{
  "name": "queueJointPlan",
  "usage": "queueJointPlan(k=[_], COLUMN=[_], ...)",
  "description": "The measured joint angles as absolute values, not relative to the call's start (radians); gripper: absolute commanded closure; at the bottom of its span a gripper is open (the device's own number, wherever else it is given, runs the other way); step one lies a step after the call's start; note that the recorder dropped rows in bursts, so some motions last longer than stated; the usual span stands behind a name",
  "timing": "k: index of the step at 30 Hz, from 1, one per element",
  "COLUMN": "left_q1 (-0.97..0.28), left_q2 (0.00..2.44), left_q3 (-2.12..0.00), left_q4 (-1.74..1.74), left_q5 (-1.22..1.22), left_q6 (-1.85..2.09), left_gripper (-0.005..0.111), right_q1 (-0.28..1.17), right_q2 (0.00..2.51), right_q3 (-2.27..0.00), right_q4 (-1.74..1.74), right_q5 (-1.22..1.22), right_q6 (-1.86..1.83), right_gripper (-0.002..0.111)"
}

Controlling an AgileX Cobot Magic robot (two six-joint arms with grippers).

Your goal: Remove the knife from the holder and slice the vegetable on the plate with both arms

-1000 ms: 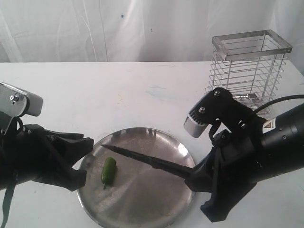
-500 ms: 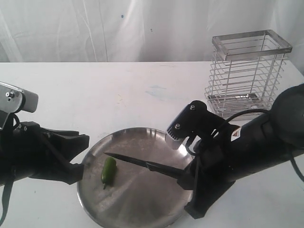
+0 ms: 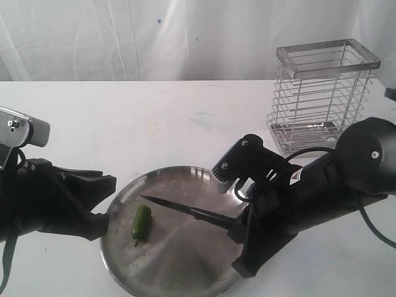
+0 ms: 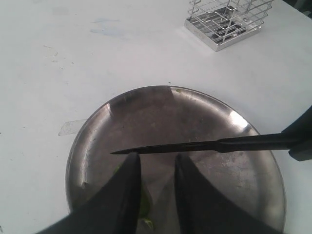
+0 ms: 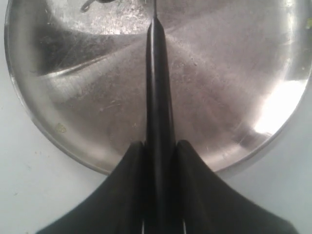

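The steel plate (image 3: pixel 185 266) lies at the table's front. On its left part rests the small green vegetable (image 3: pixel 142 221). My right gripper (image 3: pixel 240 226) is shut on the black handle of the knife (image 3: pixel 185 211). The blade slants over the plate, its tip just above and beyond the vegetable. In the right wrist view the knife (image 5: pixel 157 87) runs from the gripper (image 5: pixel 160 144) across the plate (image 5: pixel 234 73). My left gripper (image 3: pixel 110 204) stands open at the plate's left rim. Its fingers (image 4: pixel 127 190) half hide the vegetable (image 4: pixel 145 207), with the knife (image 4: pixel 204 145) crossing beyond them.
The silver wire holder (image 3: pixel 325 93) stands upright at the back right of the white table, and its base shows in the left wrist view as the holder (image 4: pixel 226 22). A white curtain hangs behind. The right arm's bulk reaches from the right edge.
My right arm has moved left and lower, bringing the knife down closer over the plate. The left gripper shifted slightly at first, then stayed still and open.
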State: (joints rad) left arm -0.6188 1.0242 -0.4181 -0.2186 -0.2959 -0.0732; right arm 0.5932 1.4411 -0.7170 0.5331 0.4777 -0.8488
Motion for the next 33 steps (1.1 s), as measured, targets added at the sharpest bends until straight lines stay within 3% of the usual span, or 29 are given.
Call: queueJointPlan(k=[24,33], left_q1=[-0.619,-0.619], left_q2=[1.029,1.229], left_q3=[-0.418,-0.422], left_q4=[-0.219,-0.212], left_q5=[-0.290,-0.435], left_q6=[-0.096,-0.150], left_gripper=[0.076,0.076], right_q1=[0.597,0.597], right_q2=[1.491,1.491], right_q3=[-0.717,-0.717], right_q4=[0.629,0.629], right_q5=[0.473,0.462], right_q6=[-0.929,-0.929], right_gripper=[0.108,0.108])
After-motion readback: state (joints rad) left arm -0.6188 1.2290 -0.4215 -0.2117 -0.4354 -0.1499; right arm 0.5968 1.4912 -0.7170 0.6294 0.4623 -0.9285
